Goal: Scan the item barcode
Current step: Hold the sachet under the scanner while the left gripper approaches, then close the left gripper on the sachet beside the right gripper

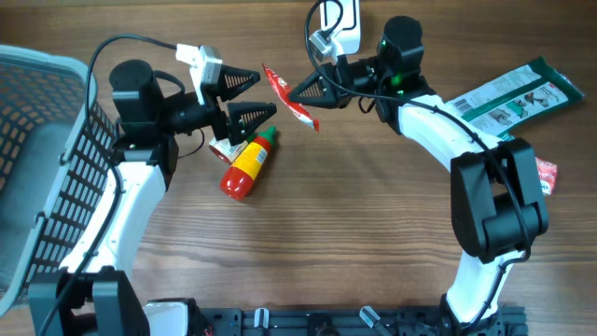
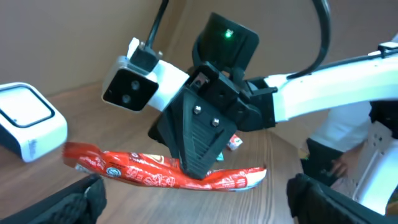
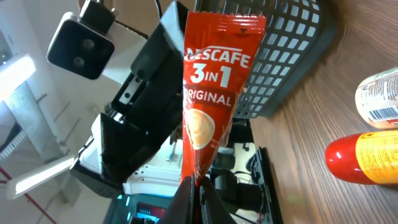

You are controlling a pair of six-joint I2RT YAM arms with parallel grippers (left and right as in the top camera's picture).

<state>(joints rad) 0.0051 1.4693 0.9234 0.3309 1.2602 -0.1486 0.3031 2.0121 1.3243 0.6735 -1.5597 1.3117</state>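
Observation:
A red Nescafe 3-in-1 sachet hangs above the table. My right gripper is shut on the middle of it. In the right wrist view the sachet stands straight up from the closed jaws of the right gripper. My left gripper is open and faces the sachet from the left without touching it. Seen from the left wrist, the sachet lies across between the wide-apart black fingers. A white scanner sits at the far edge, and the same scanner shows on the left.
A red and yellow sauce bottle lies below the left gripper, next to a small labelled container. A grey mesh basket stands at the left edge. A green and white pack and a small red packet lie at the right.

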